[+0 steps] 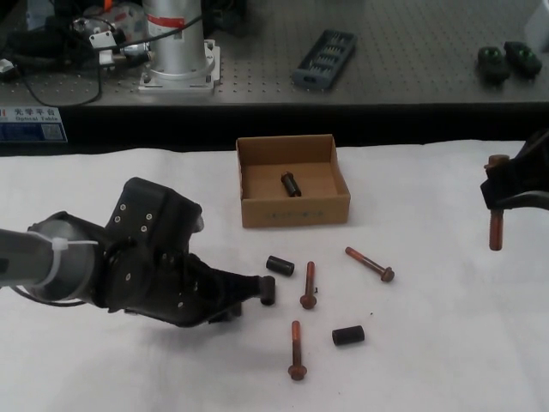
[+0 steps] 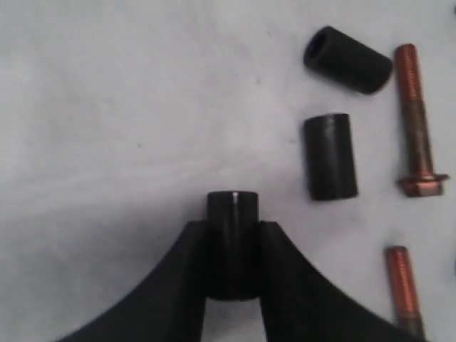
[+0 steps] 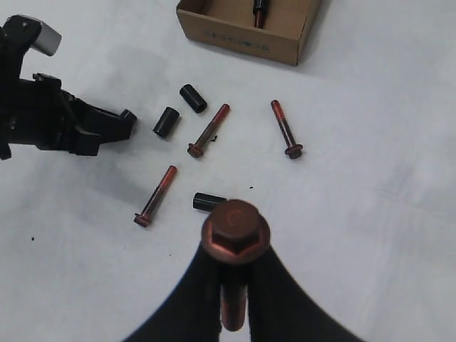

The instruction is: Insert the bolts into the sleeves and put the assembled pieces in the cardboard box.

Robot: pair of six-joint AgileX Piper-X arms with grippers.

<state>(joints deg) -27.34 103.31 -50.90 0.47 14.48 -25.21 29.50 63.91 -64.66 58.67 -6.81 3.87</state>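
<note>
Now both claws are clamped: the left gripper point(image 2: 233, 226) on the held sleeve point(image 2: 233, 246), the right gripper point(image 3: 235, 278) on the held bolt point(image 3: 235, 231).
Open white cloth point(image 1: 429, 343) runs from the mid-frame parts to the high view's right edge, where the right gripper holds its bolt upright, head uppermost; more open cloth lies along the bottom edge at lower left. The cardboard box point(image 1: 296, 212) stands upper centre at the cloth's far edge, one assembled piece point(image 1: 290, 184) inside. Two loose sleeves point(image 2: 330, 157) point(image 2: 348, 59) lie just past the left gripper's tips, apart from them; three loose bolts point(image 1: 309, 285) point(image 1: 371, 264) point(image 1: 296, 350) and a third sleeve point(image 1: 348, 335) lie scattered at lower centre.
</note>
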